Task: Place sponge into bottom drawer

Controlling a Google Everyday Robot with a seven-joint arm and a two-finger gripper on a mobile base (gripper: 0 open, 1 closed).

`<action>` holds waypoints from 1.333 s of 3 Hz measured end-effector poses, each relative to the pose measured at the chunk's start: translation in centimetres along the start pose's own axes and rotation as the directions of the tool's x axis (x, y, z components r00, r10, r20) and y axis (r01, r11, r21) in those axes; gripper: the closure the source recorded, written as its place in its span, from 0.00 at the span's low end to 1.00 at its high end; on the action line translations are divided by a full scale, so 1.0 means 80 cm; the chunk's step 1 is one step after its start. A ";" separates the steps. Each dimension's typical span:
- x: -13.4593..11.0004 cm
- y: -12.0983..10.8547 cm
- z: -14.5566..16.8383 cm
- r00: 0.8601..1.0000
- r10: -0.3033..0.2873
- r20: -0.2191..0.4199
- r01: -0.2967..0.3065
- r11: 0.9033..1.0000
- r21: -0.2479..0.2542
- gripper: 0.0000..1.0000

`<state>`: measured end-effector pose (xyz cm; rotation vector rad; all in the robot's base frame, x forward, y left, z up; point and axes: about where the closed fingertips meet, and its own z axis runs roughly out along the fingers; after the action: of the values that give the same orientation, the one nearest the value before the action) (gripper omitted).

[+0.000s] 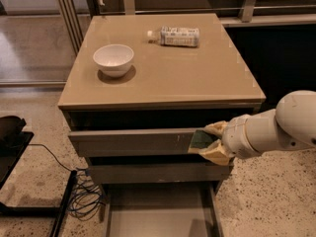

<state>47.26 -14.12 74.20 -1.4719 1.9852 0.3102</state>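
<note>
My gripper point(210, 143) is at the right, in front of the cabinet's top drawer front point(133, 141), and is shut on the sponge point(201, 139), whose dark green face shows between the tan fingers point(216, 154). The white arm reaches in from the right edge. The bottom drawer point(158, 216) is pulled out at the bottom of the view, below and left of the gripper, with its flat grey floor showing. The middle drawer point(148, 173) sits between them.
A white bowl point(113, 59) and a lying plastic bottle point(174, 36) are on the cabinet top point(187, 78). Cables point(84, 199) and a dark object point(10, 142) lie on the speckled floor at the left. A dark wall is at the right.
</note>
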 end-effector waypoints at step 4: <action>0.072 0.078 0.200 0.989 0.082 0.126 -0.066 0.990 -0.126 1.00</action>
<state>46.14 -7.80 57.23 -1.4152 1.9477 0.5552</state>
